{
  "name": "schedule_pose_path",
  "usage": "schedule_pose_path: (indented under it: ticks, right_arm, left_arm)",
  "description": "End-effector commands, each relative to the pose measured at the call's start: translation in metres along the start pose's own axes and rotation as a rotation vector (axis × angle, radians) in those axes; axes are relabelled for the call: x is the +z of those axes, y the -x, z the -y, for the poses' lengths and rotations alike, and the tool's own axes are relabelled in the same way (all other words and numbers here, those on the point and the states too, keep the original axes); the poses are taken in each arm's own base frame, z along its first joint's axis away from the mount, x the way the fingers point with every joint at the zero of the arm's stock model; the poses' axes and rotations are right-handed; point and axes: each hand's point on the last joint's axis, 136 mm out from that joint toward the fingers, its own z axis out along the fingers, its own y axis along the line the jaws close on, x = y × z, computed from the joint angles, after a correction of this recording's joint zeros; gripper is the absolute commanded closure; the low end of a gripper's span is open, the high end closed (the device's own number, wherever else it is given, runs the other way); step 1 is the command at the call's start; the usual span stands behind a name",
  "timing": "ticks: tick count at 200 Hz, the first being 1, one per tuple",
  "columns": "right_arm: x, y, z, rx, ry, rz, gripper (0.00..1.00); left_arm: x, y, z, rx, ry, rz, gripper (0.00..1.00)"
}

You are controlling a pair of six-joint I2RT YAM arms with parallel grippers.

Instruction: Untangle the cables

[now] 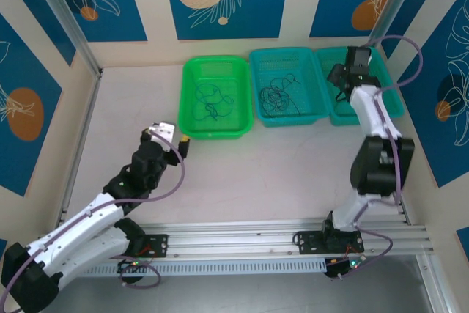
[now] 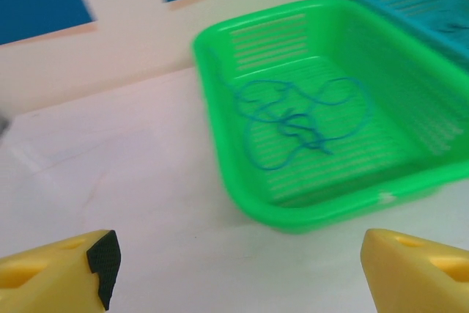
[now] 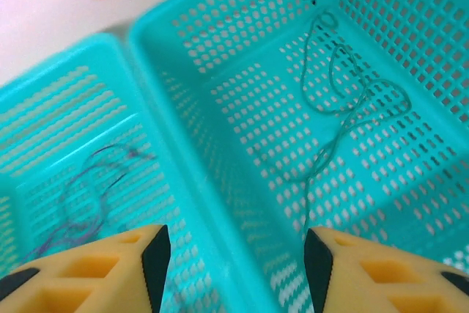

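Note:
The cables lie sorted in three baskets. A thin blue cable (image 2: 300, 122) curls on the floor of the green basket (image 1: 216, 134). A dark clump of cables (image 1: 277, 98) sits in the middle teal basket (image 1: 292, 119). A thin green cable (image 3: 344, 100) loops in the right teal basket (image 1: 393, 100), and its lower strand runs down beside my right fingertip. My right gripper (image 3: 236, 265) hangs open above the wall shared by the two teal baskets, nothing between its pads. My left gripper (image 2: 238, 273) stands wide open over bare table, just short of the green basket's (image 2: 212, 93) near corner.
The three baskets stand in a row along the back wall. In the right wrist view, dark strands (image 3: 95, 188) lie in the teal basket to the left. Open table (image 1: 264, 174) spreads between the baskets and the arm bases. A metal rail (image 1: 249, 236) runs along the near edge.

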Motion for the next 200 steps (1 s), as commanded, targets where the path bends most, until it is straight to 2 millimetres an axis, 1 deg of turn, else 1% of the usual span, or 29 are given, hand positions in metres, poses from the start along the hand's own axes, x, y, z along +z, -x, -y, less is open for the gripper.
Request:
schedule_pose_path:
  ticks: [1,12,22,35,45,53,59,69,72,79,88,98,117,134,144,153,161,167,172,178,181,182,184,186,190,193,194,196,200]
  right_arm:
    - [-0.055,-0.021,-0.012,-0.001,0.093,0.078,0.46]
    - [-0.078,-0.045,-0.011,-0.026,0.117,0.093,0.45]
    - [-0.096,-0.067,-0.010,-0.054,0.148,0.107,0.46]
    - [-0.113,-0.093,-0.009,-0.090,0.194,0.124,0.45]
    - [-0.121,-0.108,-0.005,-0.105,0.222,0.149,0.44]
    - [-0.121,-0.117,-0.003,-0.117,0.240,0.176,0.43]
    - [-0.120,-0.120,0.000,-0.123,0.247,0.212,0.43]
    - [-0.112,-0.128,0.005,-0.139,0.240,0.260,0.39]
    - [-0.110,-0.129,0.006,-0.149,0.239,0.277,0.36]
    - [-0.104,-0.131,0.008,-0.171,0.228,0.306,0.24]
    - [-0.094,-0.135,0.012,-0.202,0.199,0.314,0.19]
    - [-0.081,-0.139,0.012,-0.237,0.177,0.301,0.18]
    - [-0.056,-0.144,0.006,-0.276,0.160,0.270,0.16]
    - [-0.033,-0.149,-0.001,-0.309,0.177,0.290,0.15]
    - [-0.025,-0.150,-0.007,-0.328,0.198,0.326,0.14]
    - [-0.015,-0.155,-0.010,-0.334,0.212,0.334,0.13]
    - [-0.005,-0.164,-0.012,-0.350,0.213,0.305,0.13]
    - [-0.003,-0.163,-0.017,-0.366,0.225,0.339,0.13]
    - [-0.002,-0.166,-0.016,-0.367,0.225,0.340,0.13]
    - [-0.001,-0.169,-0.011,-0.351,0.231,0.299,0.13]
    - [-0.002,-0.170,-0.011,-0.339,0.260,0.287,0.13]
    - [-0.003,-0.171,-0.012,-0.336,0.276,0.285,0.13]
    - [-0.002,-0.170,-0.009,-0.324,0.284,0.287,0.04]
    - [-0.002,-0.171,-0.008,-0.315,0.307,0.284,0.00]
    - [0.002,-0.173,-0.004,-0.290,0.323,0.277,0.00]
    - [0.002,-0.169,-0.003,-0.271,0.336,0.303,0.01]
    - [0.004,-0.172,-0.002,-0.268,0.339,0.296,0.01]
    - [0.004,-0.171,-0.004,-0.267,0.349,0.308,0.01]
    - [0.004,-0.175,-0.007,-0.287,0.365,0.295,0.01]
  left_arm:
    - [0.002,-0.014,-0.042,-0.007,0.166,-0.012,0.14]
    - [0.003,-0.023,-0.053,-0.032,0.189,-0.026,0.14]
    - [0.006,-0.032,-0.061,-0.044,0.210,-0.032,0.13]
    - [0.009,-0.042,-0.070,-0.056,0.233,-0.045,0.13]
    - [0.013,-0.049,-0.075,-0.058,0.247,-0.054,0.12]
    - [0.017,-0.055,-0.078,-0.059,0.260,-0.062,0.12]
    - [0.019,-0.060,-0.080,-0.060,0.271,-0.067,0.11]
    - [0.024,-0.068,-0.085,-0.057,0.291,-0.087,0.10]
    - [0.026,-0.071,-0.085,-0.051,0.294,-0.092,0.09]
    - [0.029,-0.075,-0.086,-0.038,0.298,-0.095,0.07]
    - [0.033,-0.080,-0.088,-0.024,0.306,-0.098,0.04]
    - [0.037,-0.085,-0.091,-0.020,0.316,-0.104,0.02]
    - [0.047,-0.092,-0.094,-0.034,0.306,-0.109,0.01]
    - [0.062,-0.093,-0.085,-0.030,0.234,-0.096,0.00]
    - [0.070,-0.092,-0.083,-0.029,0.211,-0.086,0.00]
    - [0.078,-0.092,-0.083,-0.034,0.205,-0.084,0.00]
    - [0.086,-0.095,-0.085,-0.044,0.200,-0.088,0.00]
    - [0.091,-0.094,-0.086,-0.055,0.197,-0.083,0.00]
    - [0.095,-0.094,-0.087,-0.061,0.189,-0.087,0.00]
    - [0.099,-0.093,-0.089,-0.071,0.183,-0.080,0.00]
    - [0.101,-0.092,-0.090,-0.077,0.180,-0.075,0.00]
    - [0.102,-0.092,-0.090,-0.078,0.179,-0.074,0.00]
    - [0.104,-0.091,-0.091,-0.081,0.175,-0.071,0.00]
    - [0.105,-0.091,-0.092,-0.085,0.173,-0.067,0.00]
    - [0.108,-0.091,-0.092,-0.090,0.165,-0.064,0.00]
    - [0.110,-0.091,-0.093,-0.098,0.159,-0.061,0.00]
    - [0.111,-0.091,-0.093,-0.102,0.157,-0.060,0.00]
    - [0.112,-0.092,-0.094,-0.112,0.152,-0.059,0.00]
    - [0.115,-0.095,-0.095,-0.132,0.143,-0.059,0.00]
